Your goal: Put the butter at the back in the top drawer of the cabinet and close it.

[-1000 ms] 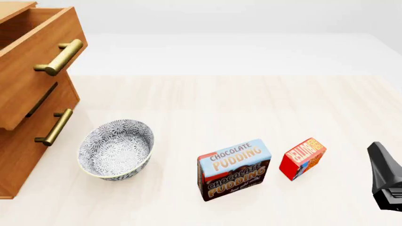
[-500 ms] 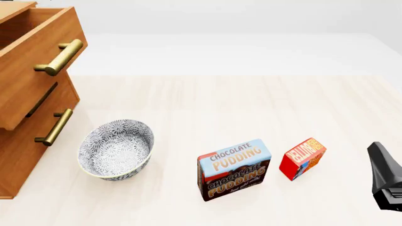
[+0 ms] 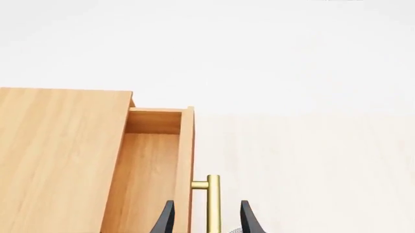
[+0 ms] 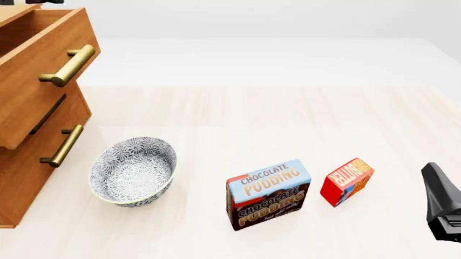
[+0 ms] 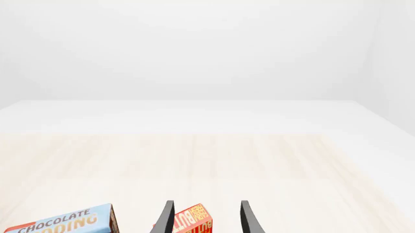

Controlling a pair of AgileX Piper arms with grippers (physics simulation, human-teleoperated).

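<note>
The left gripper (image 3: 207, 218) has its fingers (image 3: 165, 221) spread, one on each side of the brass handle (image 3: 213, 201) of the top drawer (image 3: 152, 165); neither fingertip can be seen touching the bar. The drawer stands pulled out of the cabinet (image 3: 58, 155), its light-wood inside bare.

The right gripper (image 5: 206, 218) also has its fingers (image 5: 248, 221) spread and pinches nothing. In its wrist view the butter (image 5: 191, 221) shows between the fingertips, beyond them, with the pudding box (image 5: 61, 222) beside it.

In the front view the right gripper (image 4: 443, 205) is a dark shape at the 4 o'clock edge of the frame. The butter (image 4: 347, 181) stands on the table (image 4: 273, 118) just at 9 o'clock of that gripper, apart from it. The pudding box (image 4: 269, 193) is just beside the butter at its 9 o'clock side, not touching. Farther toward 9 o'clock sits a patterned bowl (image 4: 133, 171), upright. The cabinet (image 4: 29, 135) fills the 9 to 10 o'clock side, its top drawer (image 4: 43, 65) jutting out over the lower ones. The left gripper itself shows only as a small dark sliver at the top edge of this view, above the cabinet.
</note>
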